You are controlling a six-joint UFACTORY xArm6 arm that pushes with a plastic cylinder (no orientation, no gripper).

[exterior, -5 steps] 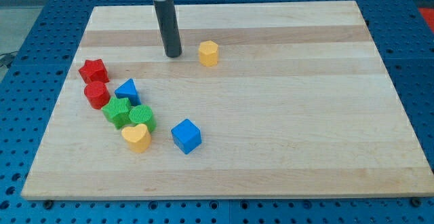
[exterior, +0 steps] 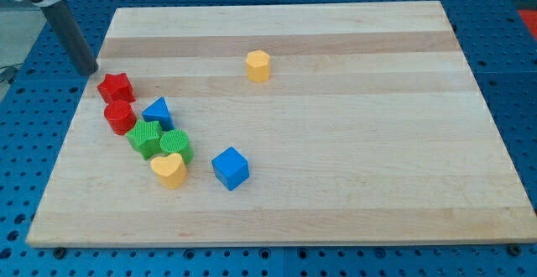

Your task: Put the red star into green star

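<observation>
The red star lies near the board's left edge. The green star lies below it, with a red round block between them. My tip stands just off the board's left edge, up and to the left of the red star, a small gap away from it.
A blue triangle sits right of the red round block. A green round block touches the green star. A yellow heart lies below them, a blue cube to its right. A yellow hexagon sits near the top middle.
My tip has moved far to the left, from beside the yellow hexagon to the board's left edge near the red star. No block has moved.
</observation>
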